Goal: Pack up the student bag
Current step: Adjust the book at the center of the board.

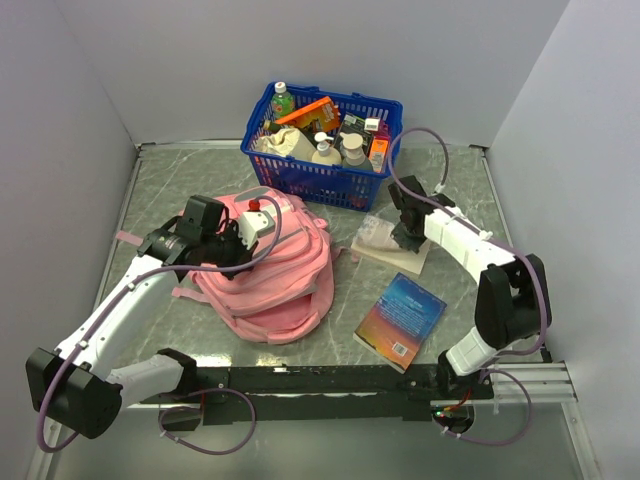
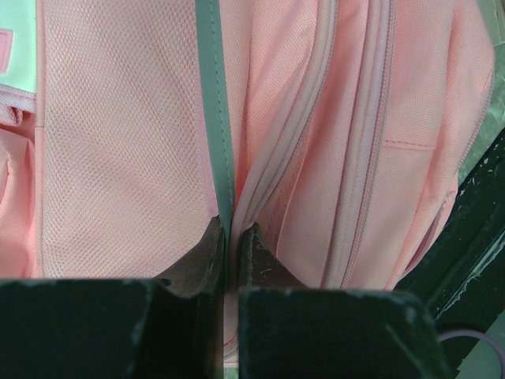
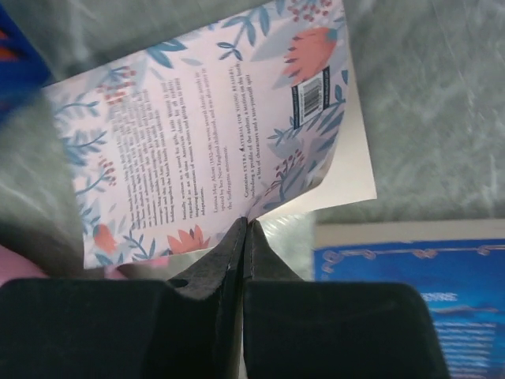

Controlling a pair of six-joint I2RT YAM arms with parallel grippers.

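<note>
The pink student bag [image 1: 275, 270] lies on the table left of centre. My left gripper [image 1: 232, 243] is on its top and shut on a fold of its fabric by the grey zip trim [image 2: 211, 103]; the pink cloth fills the left wrist view [image 2: 118, 142]. A floral paperback book [image 1: 390, 245] lies right of the bag. My right gripper [image 1: 405, 232] is over it and shut on the edge of its back cover [image 3: 213, 126], which is lifted and bent off the white pages [image 3: 351, 170].
A blue plastic basket [image 1: 292, 175] full of bottles and packets stands at the back. A blue book [image 1: 400, 318] lies at the front right, also in the right wrist view [image 3: 410, 292]. Walls close in left, back and right.
</note>
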